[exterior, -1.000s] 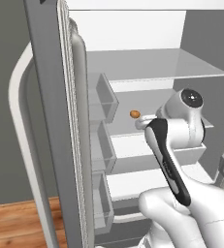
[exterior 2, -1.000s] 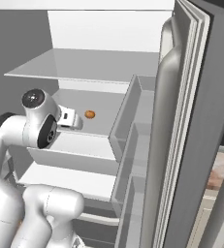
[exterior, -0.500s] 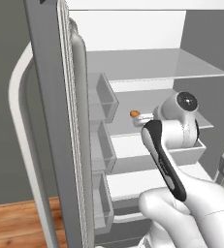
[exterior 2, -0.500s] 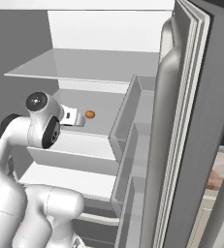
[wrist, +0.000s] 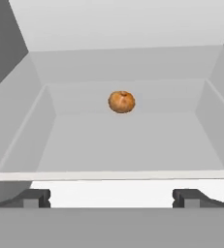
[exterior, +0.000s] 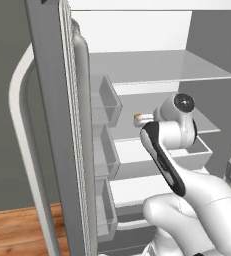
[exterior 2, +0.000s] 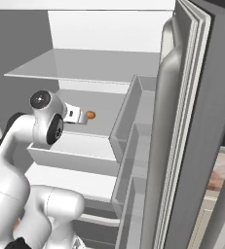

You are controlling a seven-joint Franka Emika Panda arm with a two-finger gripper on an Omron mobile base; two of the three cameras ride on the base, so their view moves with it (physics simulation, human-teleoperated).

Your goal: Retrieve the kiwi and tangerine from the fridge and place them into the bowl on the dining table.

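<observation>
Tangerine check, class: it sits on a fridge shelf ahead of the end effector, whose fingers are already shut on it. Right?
Not quite. The tangerine does sit on the fridge shelf, but the end effector is open and short of it, as the hand view shows.

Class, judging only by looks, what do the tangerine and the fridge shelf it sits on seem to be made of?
Tangerine: fruit skin, matt orange-brown with mottled shading and a dark stem dimple on top.
Fridge shelf: probably smooth plastic or glass; flat, pale grey, no grain or gloss, so the rendering leaves it open.
</observation>
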